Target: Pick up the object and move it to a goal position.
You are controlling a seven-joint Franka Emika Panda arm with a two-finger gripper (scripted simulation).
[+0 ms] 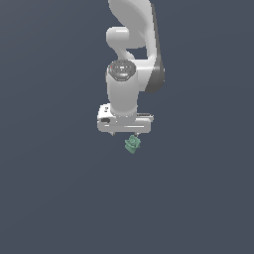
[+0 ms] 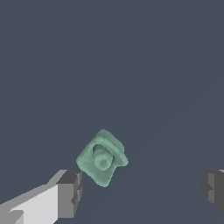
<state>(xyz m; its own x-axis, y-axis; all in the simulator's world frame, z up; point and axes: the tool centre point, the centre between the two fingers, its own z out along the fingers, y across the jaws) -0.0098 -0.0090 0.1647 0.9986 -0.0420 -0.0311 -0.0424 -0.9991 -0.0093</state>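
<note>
The object is a tiny pale teal-green blocky lump lying on the dark grey floor, just below the white gripper in the exterior view. In the wrist view the object sits between the two fingers, much closer to one grey fingertip than to the other fingertip. The jaws stand wide apart and hold nothing. I cannot tell whether the near fingertip touches the object. No goal marker shows.
The white arm rises above the gripper toward the top of the exterior view. The plain dark grey floor fills the rest of both views.
</note>
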